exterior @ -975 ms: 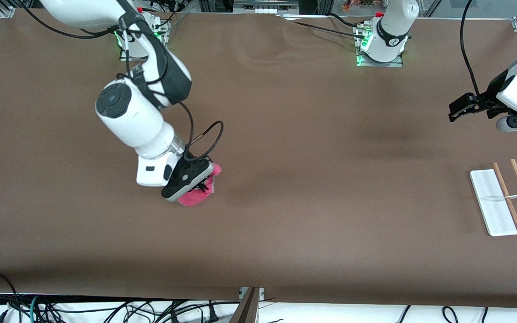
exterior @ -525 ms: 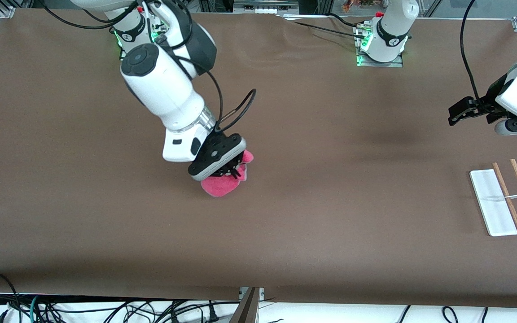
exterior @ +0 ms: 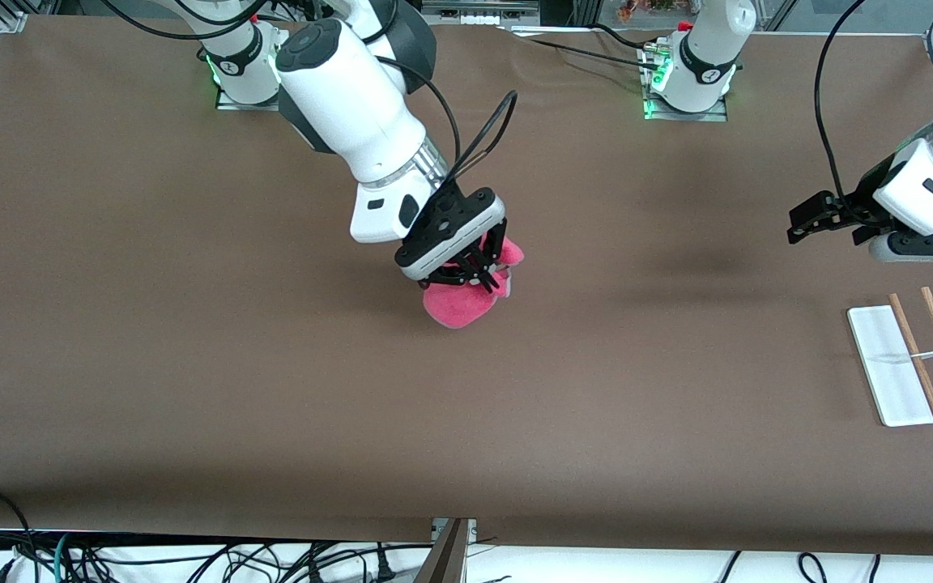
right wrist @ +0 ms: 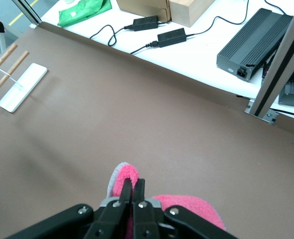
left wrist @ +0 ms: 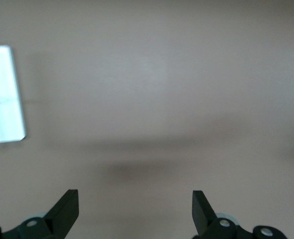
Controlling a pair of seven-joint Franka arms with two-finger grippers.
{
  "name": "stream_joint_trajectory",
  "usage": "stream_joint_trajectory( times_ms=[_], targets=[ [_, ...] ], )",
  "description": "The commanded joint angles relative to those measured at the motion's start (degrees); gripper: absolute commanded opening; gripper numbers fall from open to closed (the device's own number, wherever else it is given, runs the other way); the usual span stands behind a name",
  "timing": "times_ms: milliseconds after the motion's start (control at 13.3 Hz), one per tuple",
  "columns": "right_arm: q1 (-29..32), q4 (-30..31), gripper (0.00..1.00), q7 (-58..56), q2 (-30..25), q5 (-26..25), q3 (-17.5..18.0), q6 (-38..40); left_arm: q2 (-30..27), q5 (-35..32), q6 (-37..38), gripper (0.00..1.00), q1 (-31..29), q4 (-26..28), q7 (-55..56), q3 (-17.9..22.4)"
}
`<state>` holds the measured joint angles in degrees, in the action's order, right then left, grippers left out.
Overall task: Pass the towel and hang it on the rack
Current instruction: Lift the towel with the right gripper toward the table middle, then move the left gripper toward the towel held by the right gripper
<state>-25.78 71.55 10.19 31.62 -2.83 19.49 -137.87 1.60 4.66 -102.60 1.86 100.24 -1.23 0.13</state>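
Note:
My right gripper (exterior: 484, 274) is shut on the pink-red towel (exterior: 460, 306) and holds it bunched up in the air over the middle of the table. In the right wrist view the towel (right wrist: 126, 177) folds over the shut fingertips (right wrist: 132, 187). The rack (exterior: 912, 361), a white base with two wooden rods and a thin metal crosspiece, stands at the left arm's end of the table. My left gripper (exterior: 805, 220) is open and empty in the air over bare table beside the rack. In the left wrist view its fingers (left wrist: 67, 209) stand wide apart, with the rack's base (left wrist: 5, 94) at the edge.
The brown table top (exterior: 636, 389) lies bare between the towel and the rack. In the right wrist view the rack (right wrist: 15, 82) shows small, and cables, power bricks and boxes (right wrist: 162, 27) lie off the table's edge.
My right gripper has carried the towel toward the left arm's end, from the right arm's side to the table's middle. My left gripper has shifted slightly toward the middle and lower.

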Motion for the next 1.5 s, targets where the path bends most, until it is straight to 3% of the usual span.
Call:
stream_joint_trajectory(
  times_ms=[0,300,525,825,1275,1425],
  targets=[
    [-1.2,-1.1,0.0,1.9,0.3,0.4,-0.2,-1.0,-0.5,5.2,-7.1,1.0,-0.9,5.3,-12.1,-0.2],
    [-2.3,-1.1,0.0,3.8,0.9,0.3,-0.3,-4.8,-0.1,11.7,-13.7,1.0,-1.7,9.3,-24.0,-0.3],
    [-3.2,-1.1,0.0,5.3,1.0,0.1,-0.4,-5.4,1.9,20.4,-20.4,1.0,-1.7,12.4,-36.9,-1.3],
    [-4.1,-1.0,0.0,6.3,1.1,-0.1,-0.4,-5.4,4.4,24.7,-25.5,1.0,-1.7,13.5,-51.4,-3.1],
    [-4.7,-1.1,0.0,7.6,2.1,-0.2,-0.5,-7.8,10.3,39.1,-25.9,1.0,-1.0,14.1,-77.2,-6.2],
    [-5.0,-1.1,0.0,8.3,2.2,-0.2,-0.5,-8.0,11.1,39.9,-26.1,1.0,-0.8,14.1,-81.5,-8.2]
  ],
)
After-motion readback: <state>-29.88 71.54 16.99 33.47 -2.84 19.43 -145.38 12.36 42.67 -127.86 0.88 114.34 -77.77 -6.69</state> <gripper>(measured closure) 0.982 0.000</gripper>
